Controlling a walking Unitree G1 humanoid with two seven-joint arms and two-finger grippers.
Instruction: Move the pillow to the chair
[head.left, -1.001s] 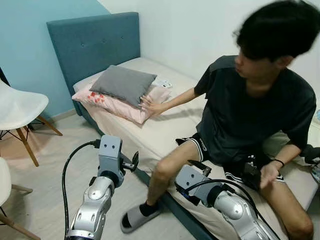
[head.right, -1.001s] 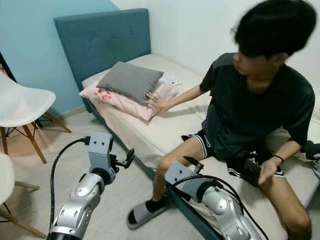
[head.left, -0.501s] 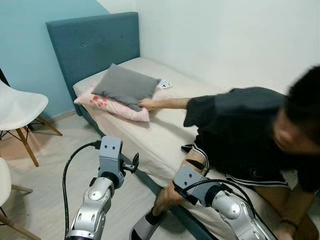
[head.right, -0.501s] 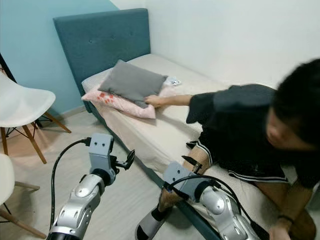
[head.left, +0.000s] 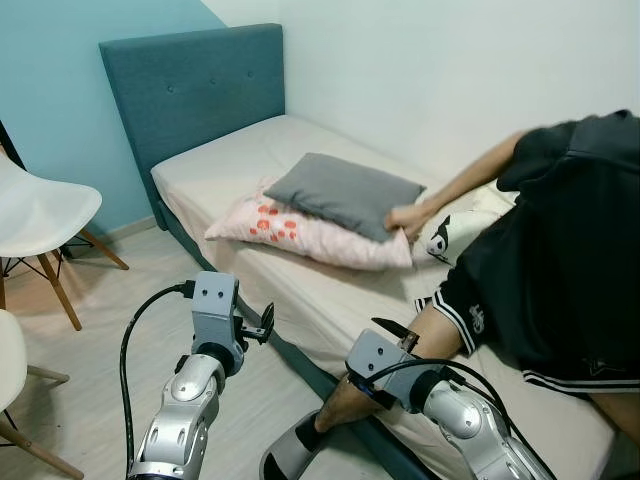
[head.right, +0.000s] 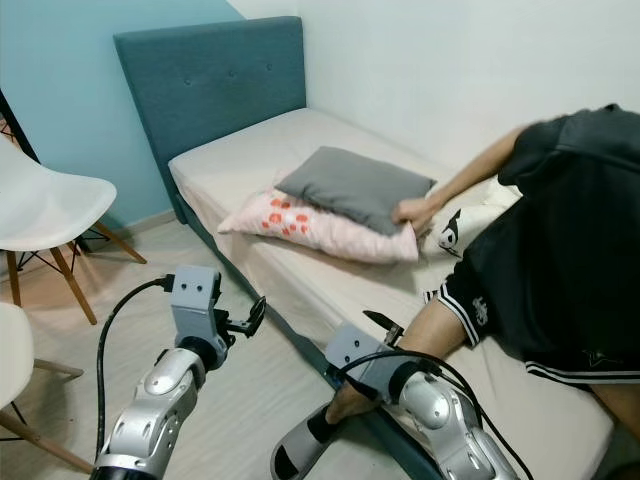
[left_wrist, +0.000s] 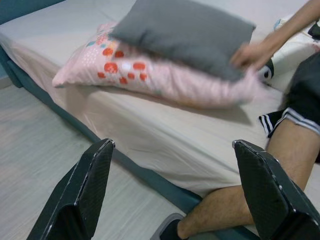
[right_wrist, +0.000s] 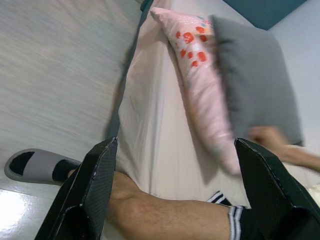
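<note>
Pillows lie stacked on the bed (head.left: 330, 300): a grey pillow (head.left: 343, 192) rests on top of a pink pillow (head.left: 310, 236) printed with red shapes, both well down from the teal headboard (head.left: 190, 90), toward the middle of the mattress. A person's hand (head.left: 405, 217) is on the far edge of the stack, and the person's leg (head.left: 400, 350) hangs over the bed's near side, with a grey slipper (head.left: 290, 455) on the floor below.

The main risk, as it appears, is the person. Any reach toward the stack from the bed's near side would pass close to the leg and the hand, so a gripper could strike or pinch them. Two pillows also lie together, so a grab could take the wrong one or drag both, and the task sentence does not say which is meant. The white chair (head.left: 45, 215) stands well apart from the bed, off its near side toward the headboard end, so a carried pillow could slip on the way.

The left gripper (left_wrist: 170, 190) hovers off the bed's near edge, fingers (left_wrist: 92, 180) spread wide, holding and touching nothing. The right gripper (right_wrist: 175, 195) hangs beside the leg, likewise spread wide and empty.
</note>
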